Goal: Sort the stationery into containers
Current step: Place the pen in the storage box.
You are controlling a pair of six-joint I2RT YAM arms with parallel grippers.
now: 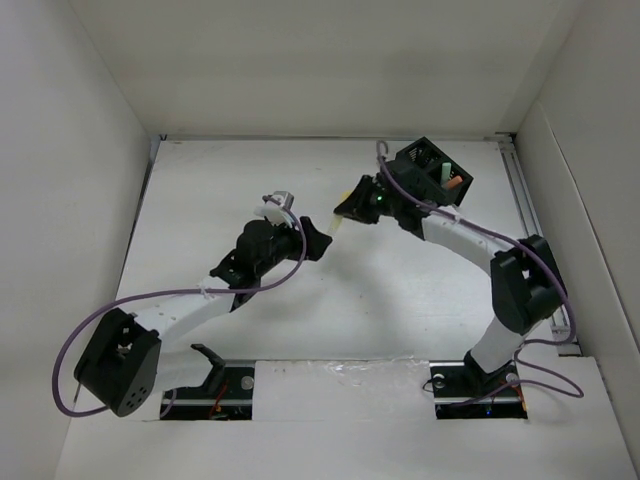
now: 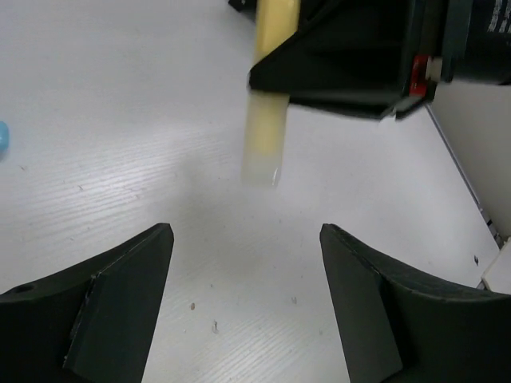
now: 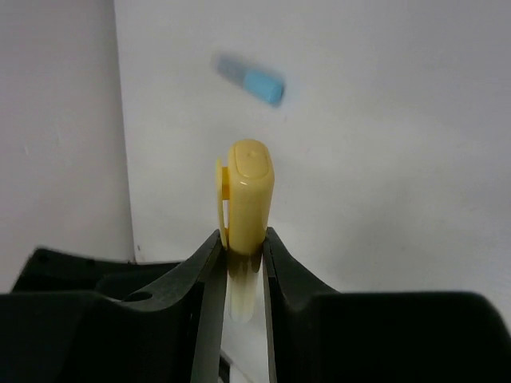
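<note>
My right gripper [image 3: 243, 251] is shut on a yellow highlighter [image 3: 249, 191], which sticks out past the fingertips. In the top view this gripper [image 1: 343, 214] holds the highlighter [image 1: 334, 224] above the table's middle, left of the black mesh organizer [image 1: 436, 172]. An orange marker [image 1: 455, 183] stands in the organizer. My left gripper [image 2: 243, 239] is open and empty, just below the yellow highlighter [image 2: 266, 128]. It sits close to the right gripper in the top view [image 1: 321, 240]. A pale blue marker [image 3: 251, 80] lies on the table beyond it and shows at the left wrist view's left edge [image 2: 2, 137].
White walls enclose the table [image 1: 200, 180] on the left, back and right. A metal rail [image 1: 530, 200] runs along the right edge. The organizer stands at the back right, close to my right arm [image 1: 470, 240].
</note>
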